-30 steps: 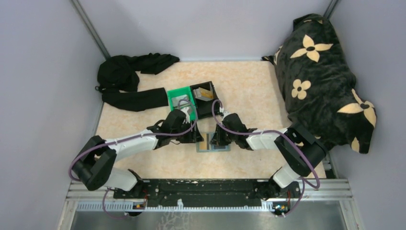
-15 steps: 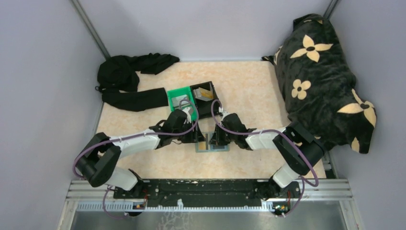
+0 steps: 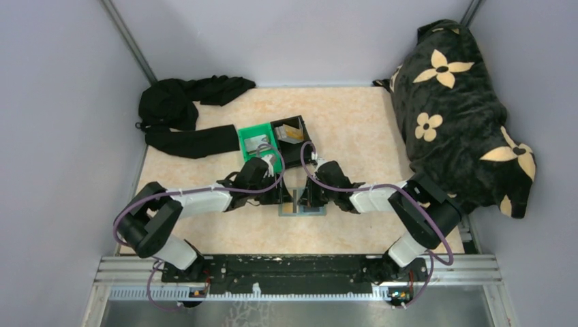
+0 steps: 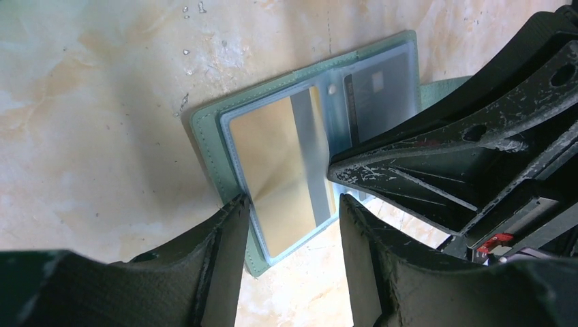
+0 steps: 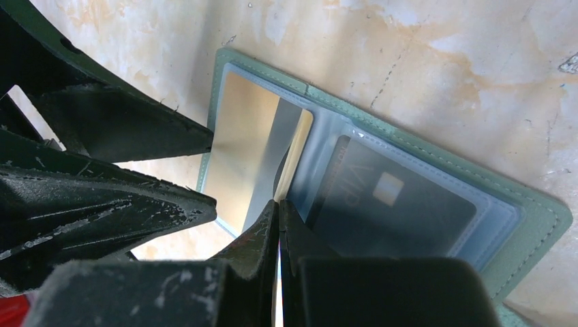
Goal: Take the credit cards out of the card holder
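Holds the jaws of the left gripper (image 4: 292, 204) apart, one fingertip (image 4: 228, 225) at the outer rim of the flat, soft, grey-green bi-fold card holder (image 4: 204, 133), the other on the clear sleeve inside it, with nothing clamped between them. Presses the jaws of the right gripper (image 5: 279, 204) fully together, tips down on the holder near its middle fold, where the two pockets meet, with no card seen between them.

Has the holder lying opened flat on the beige marbled table (image 3: 354, 122), towards the near edge, midway between the two arms and directly under both grippers.

Shows, in the pocket nearer the left gripper, a thin tan-gold credit card (image 4: 272, 170) with a grey band across it, its outer end between the parted left fingers. Shows, in the other pocket, a dark credit card (image 5: 388, 204) with a small pale chip, lying under frosted plastic just beside the right gripper's tips. Finds both cards inside their sleeves.

Has a green plastic bin (image 3: 244, 139) and a black plastic bin (image 3: 292, 144) side by side, touching, just beyond the grippers. Shows a heap of black cloth (image 3: 177, 112) at the far left of the table and a black blanket with cream flowers (image 3: 457, 102) along the right side.
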